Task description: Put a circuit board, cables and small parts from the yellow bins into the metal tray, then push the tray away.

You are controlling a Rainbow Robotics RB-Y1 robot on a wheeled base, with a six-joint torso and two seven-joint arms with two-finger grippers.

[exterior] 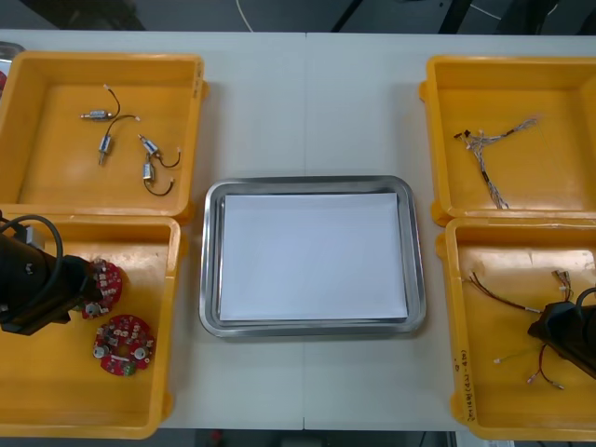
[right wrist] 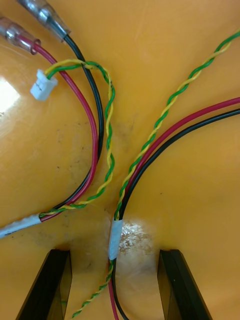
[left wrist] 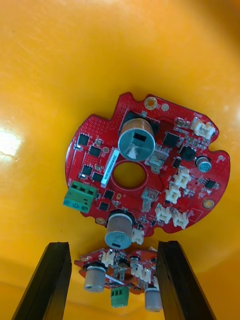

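From above, the tray [exterior: 210,279] sat at the middle of the surface [exterior: 307,102], white inside and bare, so the task seemed to stand at its first pick-ups. The left pincer [exterior: 93,287] was down in the yellow bin at 8 o'clock [exterior: 56,391], over a round red circuit board [exterior: 108,279]. A second board [exterior: 122,345] lay just beside that one, toward 6 o'clock. The right pincer [exterior: 542,328] was down in the yellow bin at 4 o'clock [exterior: 484,391], among loose cables [exterior: 503,300]. Small metal parts [exterior: 126,149] lay in the bin at 10 o'clock and a pale twisted cable [exterior: 489,154] in the bin at 2 o'clock.

At the right wrist, the pincer's fingers [right wrist: 47,285] stood wide apart and gripped nothing. Between them ran a red, a black and a green-and-yellow twisted wire, bound by white tape [right wrist: 115,240] and lying on the bin floor. The next move probably called for closing on that taped spot and lifting slowly, since a similar bundle lay close by and might drag along.

At the left wrist, the fingers [left wrist: 50,280] were likewise wide open and empty. One board lay between them and the other just past their tips. That farther board was red and roughly round with a notched edge and a hole at its middle. It carried a green terminal block, white connectors and small metal cans. A grip across the rim looked safest.
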